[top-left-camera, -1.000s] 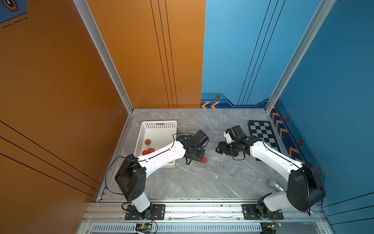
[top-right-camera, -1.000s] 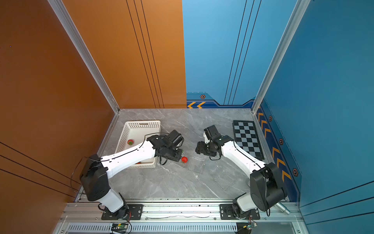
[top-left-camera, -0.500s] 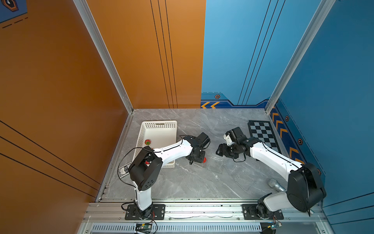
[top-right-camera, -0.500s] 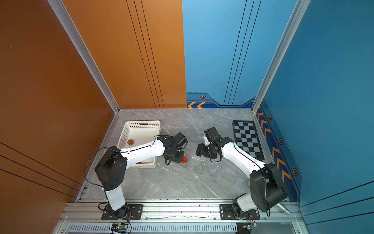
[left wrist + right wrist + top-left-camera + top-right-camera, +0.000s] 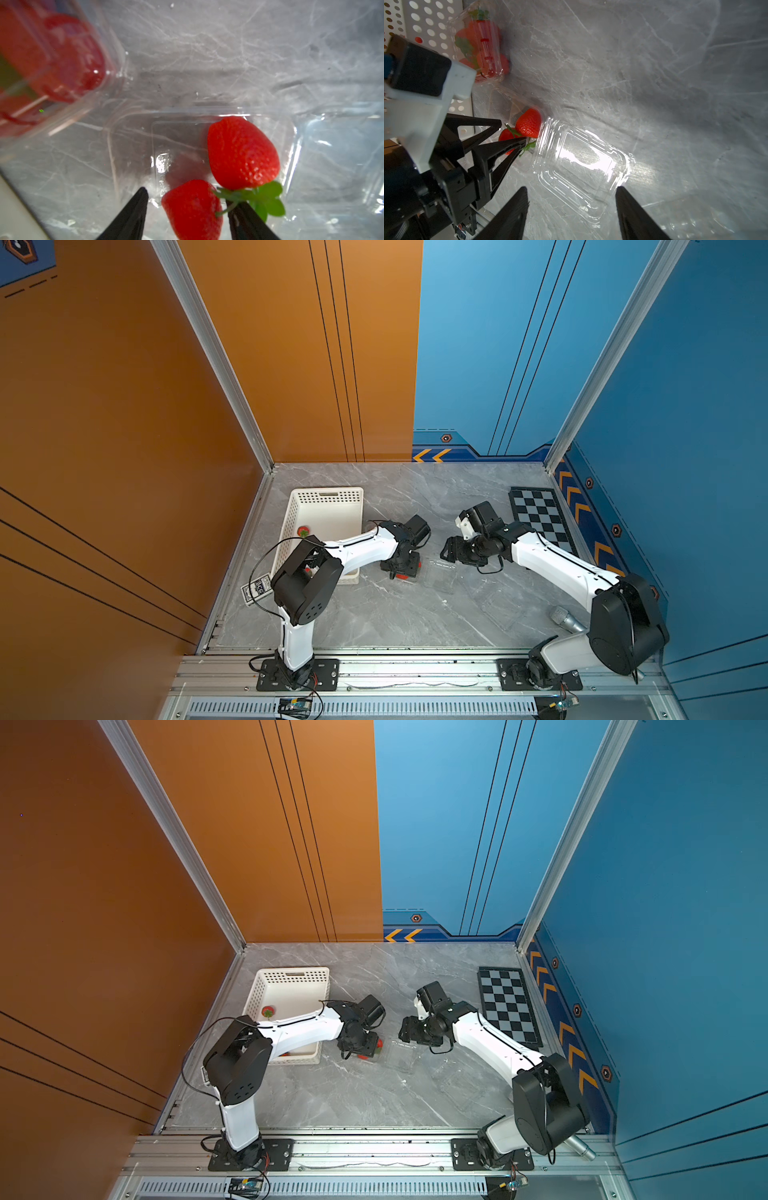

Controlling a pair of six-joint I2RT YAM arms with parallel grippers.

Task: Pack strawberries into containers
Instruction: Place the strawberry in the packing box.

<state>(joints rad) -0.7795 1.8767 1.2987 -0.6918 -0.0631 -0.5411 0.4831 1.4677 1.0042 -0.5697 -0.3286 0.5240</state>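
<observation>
In the left wrist view my left gripper (image 5: pixel 187 195) is open over the tray of a clear open container (image 5: pixel 176 135). One strawberry (image 5: pixel 193 207) lies between the jaws, with a gap to one finger. A second strawberry (image 5: pixel 241 153) rests beside it in the same tray. The right wrist view shows this container's lid (image 5: pixel 581 166) folded out flat, with my right gripper (image 5: pixel 571 188) open and empty just above it. A closed container (image 5: pixel 481 45) full of strawberries stands against the white basket (image 5: pixel 324 510). In both top views the grippers (image 5: pixel 401 572) (image 5: pixel 405 1033) face each other mid-table.
The basket holds a loose strawberry (image 5: pixel 304 531). Another clear container (image 5: pixel 503 605) lies open at the front right. A checkerboard mat (image 5: pixel 540 518) lies by the right wall, a silver cylinder (image 5: pixel 567 618) by the right arm's base, and a printed card (image 5: pixel 255 589) near the basket.
My left gripper's jaws have widened and let the strawberry go into the tray, and the left hand has come down toward the table. The right gripper has barely moved.
</observation>
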